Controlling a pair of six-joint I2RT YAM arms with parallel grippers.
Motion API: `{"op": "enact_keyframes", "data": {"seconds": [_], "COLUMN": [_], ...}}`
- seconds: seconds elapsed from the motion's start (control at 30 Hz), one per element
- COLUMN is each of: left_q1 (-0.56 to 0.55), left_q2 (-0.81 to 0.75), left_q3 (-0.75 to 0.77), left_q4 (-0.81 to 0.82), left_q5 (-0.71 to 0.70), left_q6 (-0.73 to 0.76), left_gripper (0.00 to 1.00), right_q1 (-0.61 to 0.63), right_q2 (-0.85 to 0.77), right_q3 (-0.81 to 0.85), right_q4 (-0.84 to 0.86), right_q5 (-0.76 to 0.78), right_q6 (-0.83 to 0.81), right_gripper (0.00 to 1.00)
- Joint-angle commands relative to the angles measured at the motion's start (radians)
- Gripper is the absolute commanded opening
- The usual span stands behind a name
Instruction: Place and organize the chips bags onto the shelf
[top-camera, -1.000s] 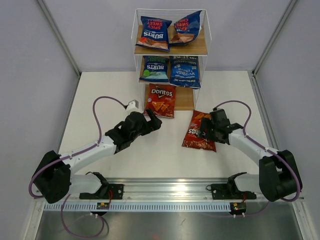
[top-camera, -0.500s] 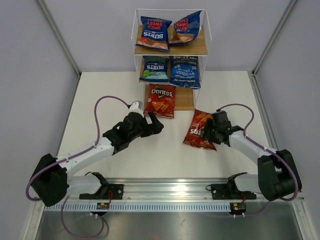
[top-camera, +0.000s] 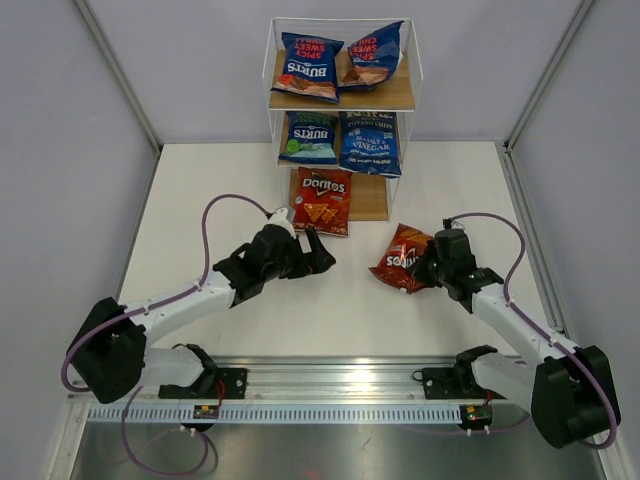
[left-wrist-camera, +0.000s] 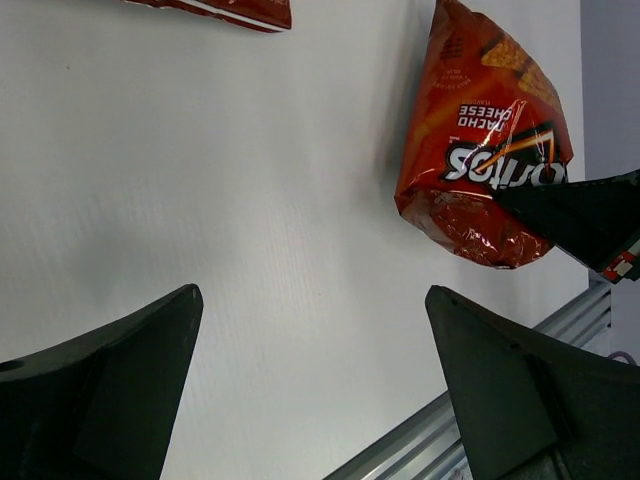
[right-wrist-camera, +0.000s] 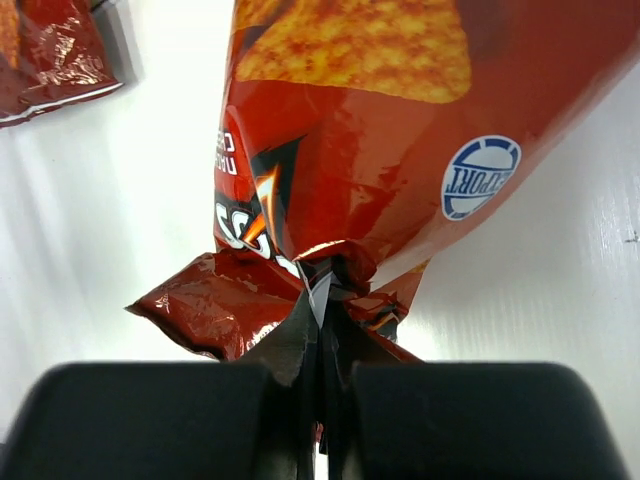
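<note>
Red-orange foil on the near Doritos bag (top-camera: 405, 260), with white lettering, golden chip pictures and a round blue-and-white badge (right-wrist-camera: 481, 177). The right tool (top-camera: 427, 268) is black. The far Doritos bag (top-camera: 322, 200) has the same red-orange. Up on the shelf (top-camera: 395, 97), with its light brown boards and white frame, the Burts bags (top-camera: 307, 66) are dark blue with white letters. The Sea Salt & Vinegar bag (top-camera: 369, 143) is blue too. The worktop (top-camera: 220, 190) is white, the left tool (top-camera: 318, 252) black, and the arms (top-camera: 185, 302) white with black joints.
</note>
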Motion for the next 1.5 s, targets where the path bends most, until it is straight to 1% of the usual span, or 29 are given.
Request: {"op": "enact_keyframes", "data": {"seconds": [0.0,0.03,0.07,0.1,0.13,0.17,0.2,0.23,0.3,0.33,0.37,0.4,0.43,0.5,0.57,0.6,0.67,0.7,0.77,0.8,0.93,0.97,1.03,1.1,1.17,1.27,1.3,1.37,1.47], "left_q1": [-0.006,-0.010,-0.016,-0.033,-0.048,-0.065,-0.116,-0.146,-0.215,-0.226,-0.234,-0.239,-0.239,-0.236,-0.234,-0.231,-0.231,-0.225,-0.223,-0.225,-0.227,-0.231,-0.231,-0.230,-0.230,-0.230,-0.230,-0.228,-0.230], "left_q2": [0.000,-0.008,-0.017,-0.034,-0.040,-0.043,-0.045,-0.034,0.004,0.061,0.090,0.122,0.162,0.241,0.315,0.339,0.404,0.417,0.439,0.446,0.454,0.451,0.465,0.474,0.480,0.509,0.518,0.526,0.529], "left_q3": [-0.016,-0.036,-0.094,-0.122,-0.146,-0.188,-0.197,-0.200,-0.159,-0.142,-0.128,-0.112,-0.107,-0.081,-0.067,-0.064,-0.056,-0.044,-0.010,0.000,0.017,0.036,0.083,0.145,0.151,0.128,0.148,0.158,0.169], "left_q4": [0.111,0.184,0.240,0.353,0.405,0.459,0.554,0.581,0.651,0.668,0.697,0.789,0.831,0.863,0.915,1.017,1.114,1.110,1.099,1.052,1.067,1.067,1.043,0.975,0.963,1.090,1.093,1.051,1.037], "left_q5": [0.097,0.115,0.124,0.130,0.109,0.086,0.056,-0.039,-0.099,-0.122,-0.124,-0.114,-0.098,-0.100,-0.063,-0.014,0.017,0.046,0.064,0.058,0.071,0.077,0.141,0.192,0.192,0.201,0.222,0.207,0.204], "left_q6": [-0.030,-0.071,-0.096,-0.125,-0.194,-0.223,-0.243,-0.263,-0.248,-0.237,-0.234,-0.231,-0.233,-0.252,-0.262,-0.263,-0.257,-0.283,-0.279,-0.276,-0.225,-0.214,-0.150,-0.098,-0.099,-0.151,-0.162,-0.170,-0.161], "left_gripper": [0.99,0.99,0.99,0.99,0.99,0.99,0.99,0.99,0.99,0.99,0.99,0.99,0.99,0.99,0.99,0.99,0.99,0.99,0.99,0.99,0.99,0.99,0.99,0.99,0.99,0.99,0.99,0.99,0.99], "right_q1": [-0.005,-0.005,-0.004,-0.005,-0.005,-0.005,-0.004,-0.004,-0.004,-0.002,-0.002,-0.004,-0.004,-0.002,-0.002,-0.002,-0.002,-0.002,-0.004,-0.004,-0.004,-0.004,-0.004,-0.004,-0.004,-0.004,-0.004,-0.004,-0.004], "right_q2": [-0.072,-0.086,-0.112,-0.125,-0.141,-0.171,-0.185,-0.196,-0.221,-0.224,-0.236,-0.241,-0.245,-0.258,-0.288,-0.303,-0.348,-0.360,-0.394,-0.406,-0.431,-0.429,-0.423,-0.417,-0.425,-0.463,-0.472,-0.492,-0.515], "right_q3": [-0.021,-0.025,-0.033,-0.051,-0.062,-0.076,-0.099,-0.107,-0.122,-0.123,-0.123,-0.120,-0.116,-0.091,-0.070,-0.062,-0.044,-0.035,-0.012,-0.005,0.024,0.024,0.024,0.044,0.057,0.035,0.025,0.024,0.007], "right_q4": [0.056,0.062,0.070,0.096,0.111,0.131,0.162,0.172,0.202,0.206,0.211,0.215,0.211,0.185,0.176,0.132,0.101,0.066,0.038,0.019,-0.018,-0.010,0.002,-0.002,-0.002,0.045,0.073,0.090,0.119], "right_q5": [0.000,0.003,0.006,0.006,0.010,0.012,0.013,0.014,0.014,0.014,0.014,0.010,0.000,-0.011,-0.023,-0.013,0.010,0.013,0.012,0.009,-0.023,-0.031,-0.064,-0.089,-0.092,-0.088,-0.100,-0.134,-0.169], "right_q6": [0.037,0.057,0.068,0.082,0.118,0.135,0.172,0.191,0.227,0.237,0.246,0.254,0.255,0.251,0.234,0.220,0.195,0.174,0.152,0.140,0.126,0.126,0.135,0.142,0.139,0.149,0.160,0.146,0.137], "right_gripper": [0.02,0.02,0.02,0.02,0.02,0.01,0.01,0.01,0.00,0.00,0.00,0.00,0.00,0.01,0.01,0.01,0.01,0.01,0.01,0.01,0.02,0.02,0.02,0.02,0.02,0.02,0.02,0.02,0.02]}}
